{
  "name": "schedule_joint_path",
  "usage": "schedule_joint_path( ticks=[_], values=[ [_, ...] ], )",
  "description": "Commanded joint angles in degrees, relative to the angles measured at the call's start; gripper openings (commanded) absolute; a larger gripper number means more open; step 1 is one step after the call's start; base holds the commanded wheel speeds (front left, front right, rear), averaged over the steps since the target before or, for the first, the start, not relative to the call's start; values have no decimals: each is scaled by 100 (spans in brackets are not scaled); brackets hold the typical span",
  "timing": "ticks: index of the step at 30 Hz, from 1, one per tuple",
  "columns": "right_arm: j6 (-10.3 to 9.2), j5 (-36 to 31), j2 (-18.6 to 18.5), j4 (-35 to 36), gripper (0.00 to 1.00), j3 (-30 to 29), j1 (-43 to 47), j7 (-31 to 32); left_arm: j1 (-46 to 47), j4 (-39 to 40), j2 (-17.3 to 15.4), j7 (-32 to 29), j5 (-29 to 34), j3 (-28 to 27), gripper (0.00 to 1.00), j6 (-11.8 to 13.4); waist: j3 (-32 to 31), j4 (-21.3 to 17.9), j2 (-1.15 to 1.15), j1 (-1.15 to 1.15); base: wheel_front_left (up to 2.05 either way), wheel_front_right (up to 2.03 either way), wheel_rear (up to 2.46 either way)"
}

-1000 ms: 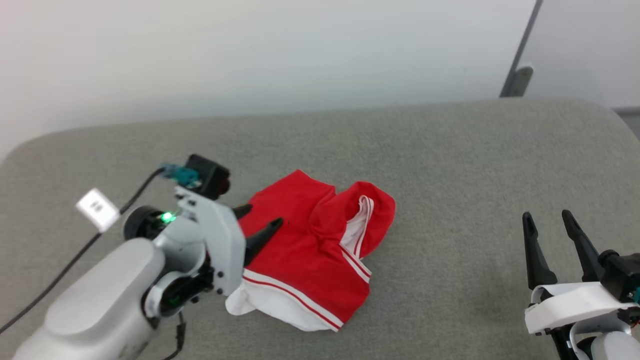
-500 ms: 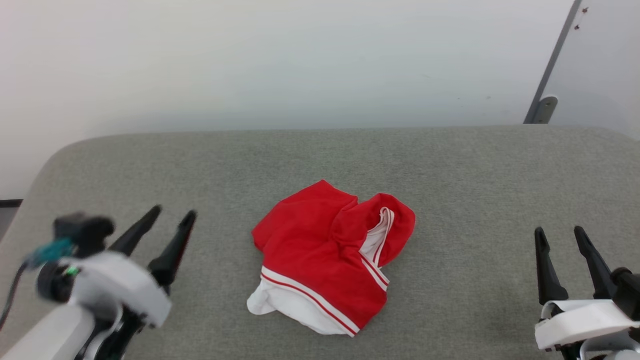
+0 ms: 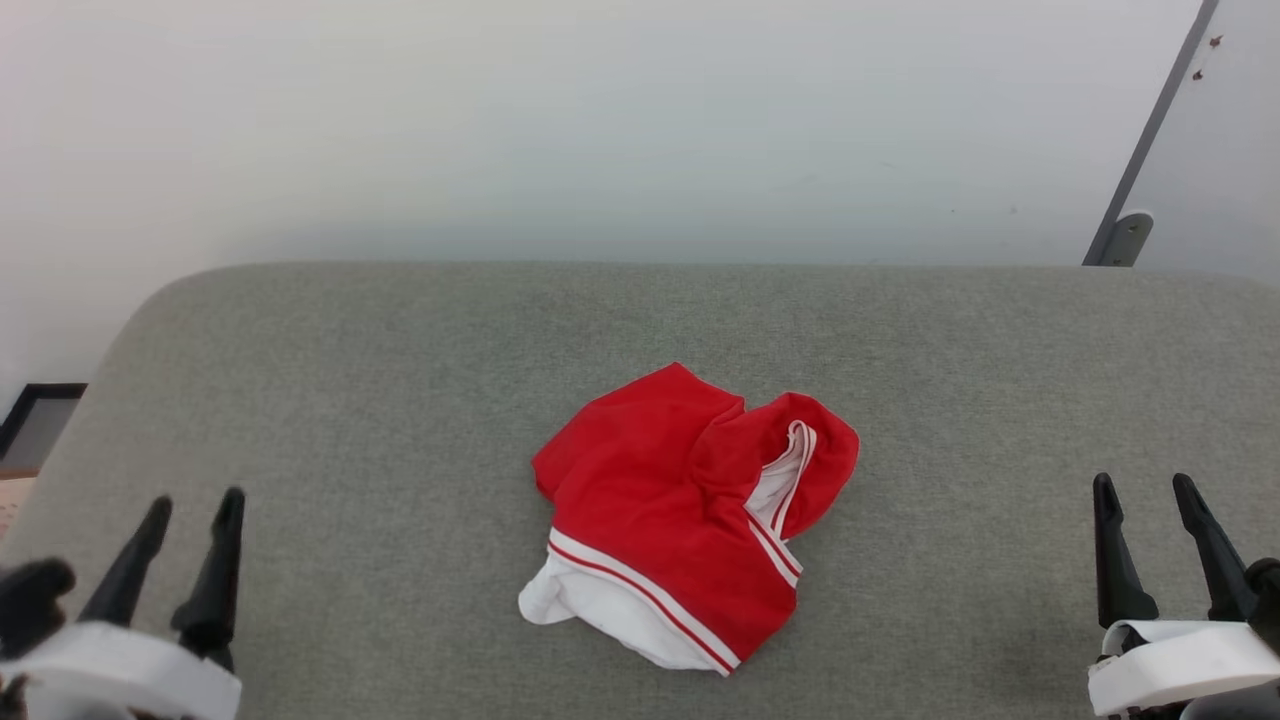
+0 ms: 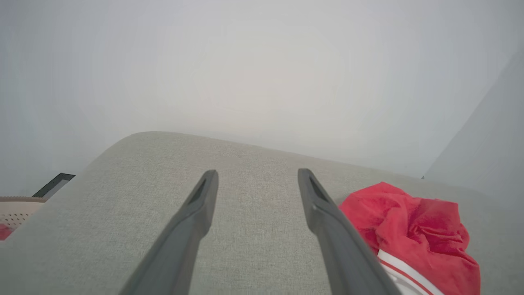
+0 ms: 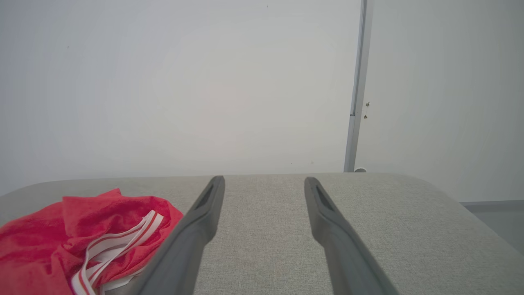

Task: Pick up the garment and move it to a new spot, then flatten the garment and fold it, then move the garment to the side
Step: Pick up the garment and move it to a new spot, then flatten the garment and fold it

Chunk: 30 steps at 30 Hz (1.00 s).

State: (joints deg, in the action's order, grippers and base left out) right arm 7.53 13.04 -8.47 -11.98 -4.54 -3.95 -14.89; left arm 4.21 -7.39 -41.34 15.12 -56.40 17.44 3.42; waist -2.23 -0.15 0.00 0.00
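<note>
The garment (image 3: 690,510) is a red shirt with white sleeve ends and red-white striped trim, lying crumpled in a heap on the middle of the grey padded surface (image 3: 400,400). In the left wrist view the garment (image 4: 413,233) lies at the lower right; in the right wrist view the garment (image 5: 82,233) lies at the lower left. My left gripper (image 3: 192,505) rests at the lower left, open and empty, well clear of the cloth. At the lower right my right gripper (image 3: 1145,488) is open too, with nothing between its fingers.
A pale wall rises behind the surface's rounded far edge. A grey post (image 3: 1145,150) with a bracket stands at the back right. Past the left edge, a dark frame (image 3: 40,415) sits low by the floor, and a beige perforated basket (image 4: 16,209) shows in the left wrist view.
My left gripper has drawn back from the garment's left edge to the lower left, leaving the cloth lying free. The head camera has shifted, so the whole scene sits further right and lower.
</note>
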Motion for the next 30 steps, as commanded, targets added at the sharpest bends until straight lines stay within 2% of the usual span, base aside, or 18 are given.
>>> schedule_joint_path(
  ticks=[1,4,8,13,19,24,30],
  values=[
    [-8,-7,-1,16,100,-17,95,-26,-162,15,78,-2,75,-77,100,-45,-4,19,0,0,0,0,0],
    [-8,4,-10,20,100,-20,104,-29,-471,112,289,2,241,-494,100,-201,-5,47,0,0,0,0,0],
    [-8,-9,-14,31,100,-10,77,-35,-722,151,474,3,461,-757,100,-400,-6,75,0,0,0,0,0],
    [-8,-32,-6,78,100,12,67,-37,-807,131,593,3,600,-876,100,-569,-1,85,0,0,0,0,0],
    [-8,-50,19,114,100,17,40,-37,-715,84,581,-107,574,-781,100,-702,28,47,0,0,0,0,0],
    [-8,-56,35,133,100,8,-34,-38,-343,164,461,-767,472,-433,100,-846,88,10,0,0,0,0,0],
    [-8,-75,76,157,100,56,-143,-38,436,201,362,-2093,-35,-1,100,-972,198,-93,0,0,0,0,0]
  ],
)
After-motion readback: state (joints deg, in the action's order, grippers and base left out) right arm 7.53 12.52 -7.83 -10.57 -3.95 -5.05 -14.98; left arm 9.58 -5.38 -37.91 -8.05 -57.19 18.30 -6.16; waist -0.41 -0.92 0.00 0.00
